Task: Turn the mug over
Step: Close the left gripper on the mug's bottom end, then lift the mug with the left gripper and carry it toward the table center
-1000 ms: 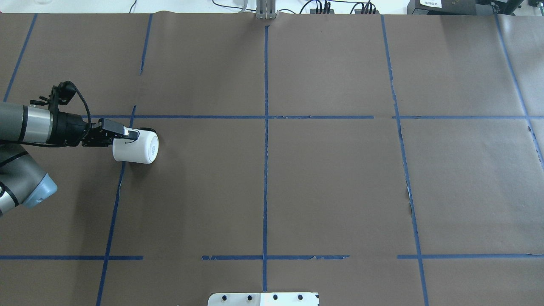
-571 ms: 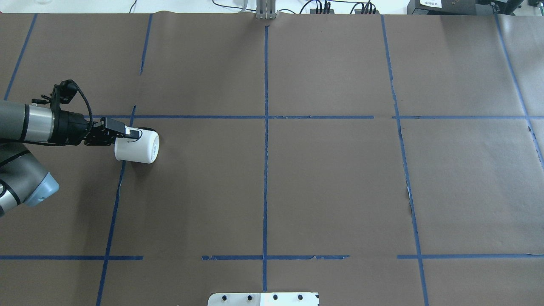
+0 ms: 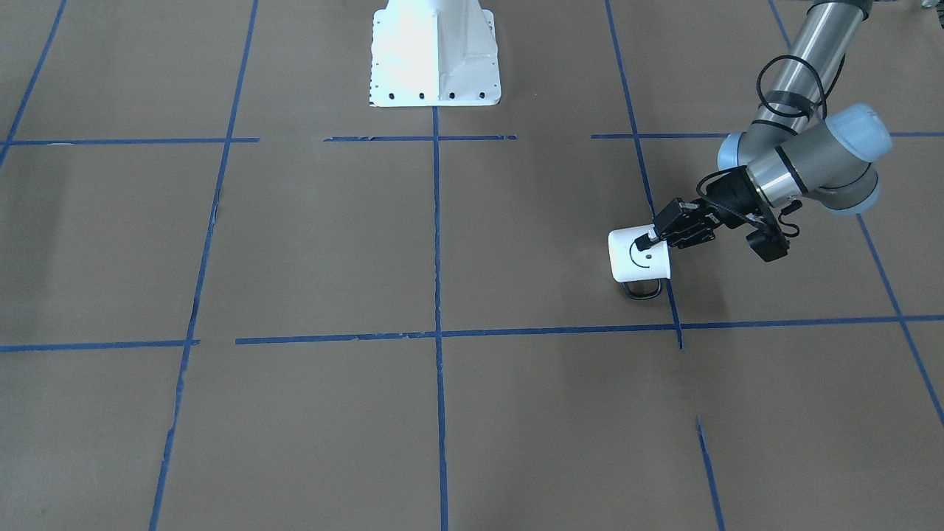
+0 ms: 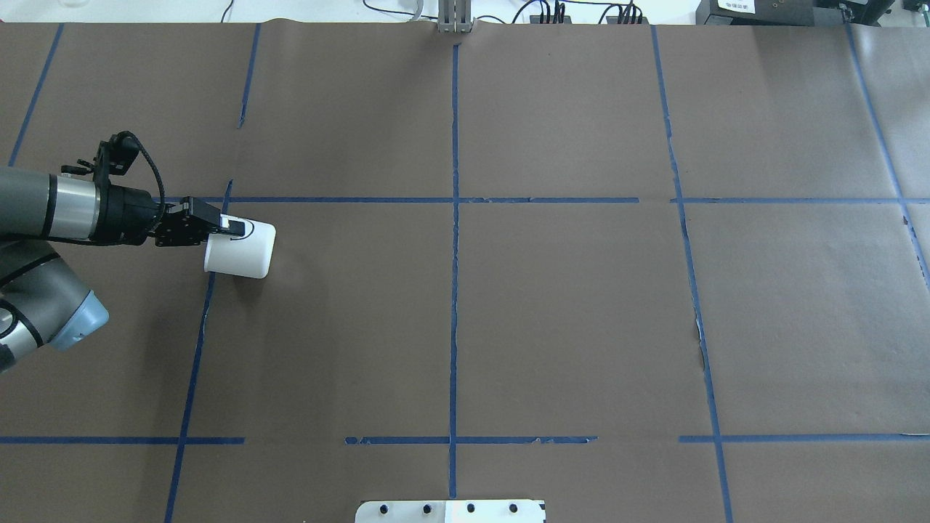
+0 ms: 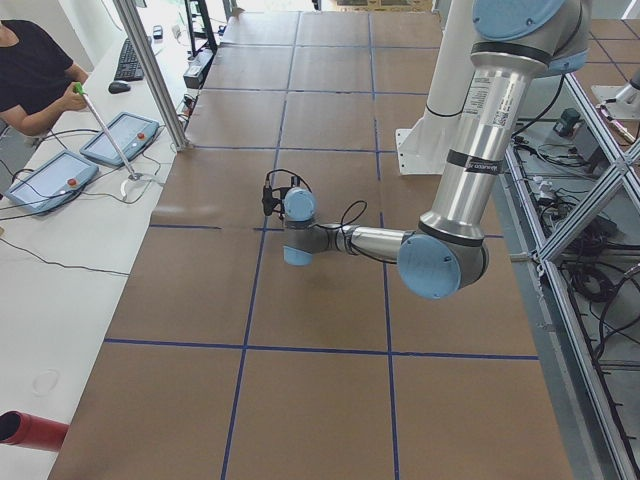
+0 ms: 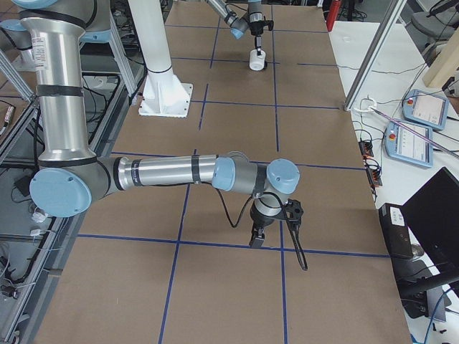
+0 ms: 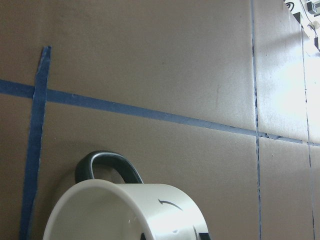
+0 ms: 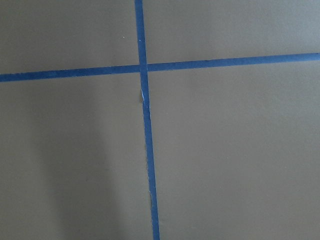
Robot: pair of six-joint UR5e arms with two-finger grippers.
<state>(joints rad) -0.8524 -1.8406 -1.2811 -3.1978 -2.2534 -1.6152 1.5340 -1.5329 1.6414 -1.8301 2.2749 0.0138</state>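
Observation:
The white mug (image 4: 243,253) with a black smiley face (image 3: 640,254) sits at the table's left side, tilted, its open end toward my left gripper. Its black handle (image 3: 641,290) points down toward the table. My left gripper (image 4: 234,226) is closing on the mug's rim; it also shows in the front-facing view (image 3: 649,237). The left wrist view shows the rim (image 7: 125,192) and the handle (image 7: 105,164) close up. My right gripper (image 6: 257,240) hangs over bare paper at the table's right end; it is open.
Brown paper with blue tape lines (image 4: 454,290) covers the table. The robot's white base plate (image 3: 434,51) stands at the near middle edge. Cables and boxes (image 4: 581,11) line the far edge. An operator (image 5: 35,70) sits at the side desk.
My left gripper has moved slightly right and turned the mug by its rim. The mug's base, which faced the overhead camera on the right, has swung out of sight.

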